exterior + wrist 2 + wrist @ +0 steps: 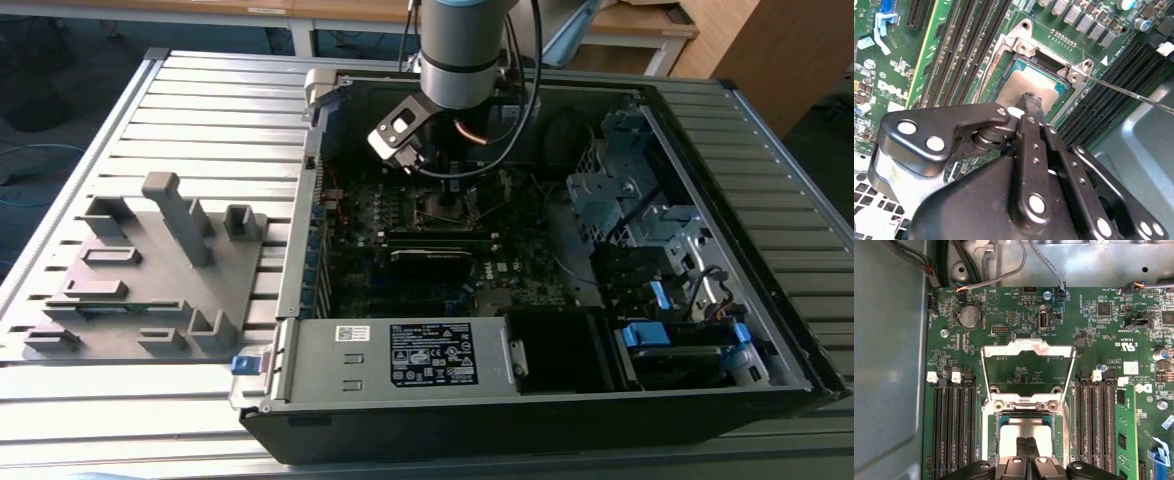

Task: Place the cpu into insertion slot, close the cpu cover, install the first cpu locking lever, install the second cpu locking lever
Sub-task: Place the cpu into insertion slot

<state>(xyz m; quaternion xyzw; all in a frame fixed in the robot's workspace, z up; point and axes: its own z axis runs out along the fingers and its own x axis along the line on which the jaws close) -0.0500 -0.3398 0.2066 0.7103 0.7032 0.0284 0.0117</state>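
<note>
The cpu (1026, 431) lies flat in the insertion slot (990, 440), its dull silver top (1013, 86) showing in both wrist views. The cpu cover (1028, 346) stands raised on its hinge behind the socket, with the green board visible through its cut-out. My gripper (1027, 441) is shut, with both black fingers pressed together and nothing between them. Its tips (1031, 101) are at or just above the chip's top; I cannot tell whether they touch. A thin wire locking lever (1126, 93) sticks out free beside the socket. In the exterior view the gripper (430, 167) hangs over the socket (447, 207) inside the case.
Black memory slots (951, 430) flank the socket, and a green memory stick (1124, 435) stands in one. Case walls, a drive cage (641, 200) and a power supply (400, 355) ring the board. A grey fixture (147, 270) sits on the table at the exterior view's left.
</note>
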